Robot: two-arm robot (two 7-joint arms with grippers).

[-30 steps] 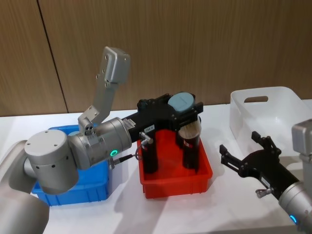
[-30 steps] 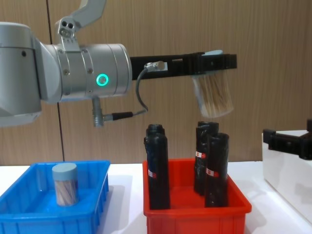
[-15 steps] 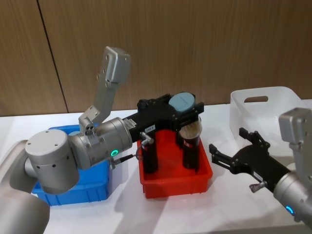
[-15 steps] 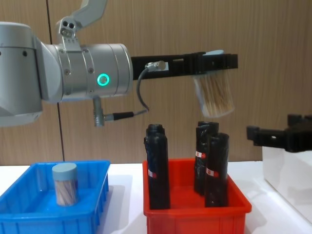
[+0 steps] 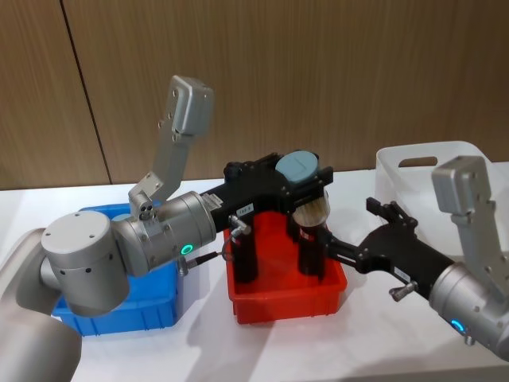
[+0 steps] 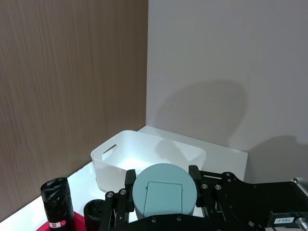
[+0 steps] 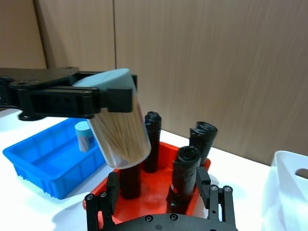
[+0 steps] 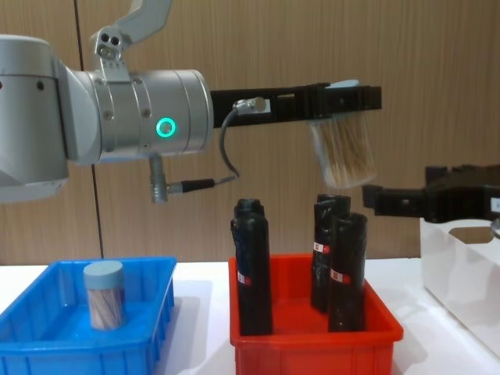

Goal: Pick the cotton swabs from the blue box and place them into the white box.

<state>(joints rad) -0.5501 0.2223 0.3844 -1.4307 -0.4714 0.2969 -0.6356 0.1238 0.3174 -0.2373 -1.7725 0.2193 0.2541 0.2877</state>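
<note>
Left gripper [image 5: 302, 185] pinches the light, slippery swab jar [image 8: 344, 155] at its lid; the spread right gripper [image 5: 347, 226] could grasp its body.

Three bins stand in a row before me: the left bin [image 5: 119, 314] with a jar [image 8: 104, 294] in it, the middle bin [image 5: 286, 298] with rolls [image 8: 251, 266] in it, then the right bin [image 5: 413, 149]. My left gripper [image 5: 301, 185] holds a second jar [image 8: 342, 152] above the middle bin; my right gripper [image 5: 351, 225] hangs between that jar and the right bin.

Black rolls [image 8: 337, 258] upright below cotton swabs [image 8: 344, 152], right tool [image 8: 375, 200] near, white box [image 8: 457, 266] open-topped
</note>
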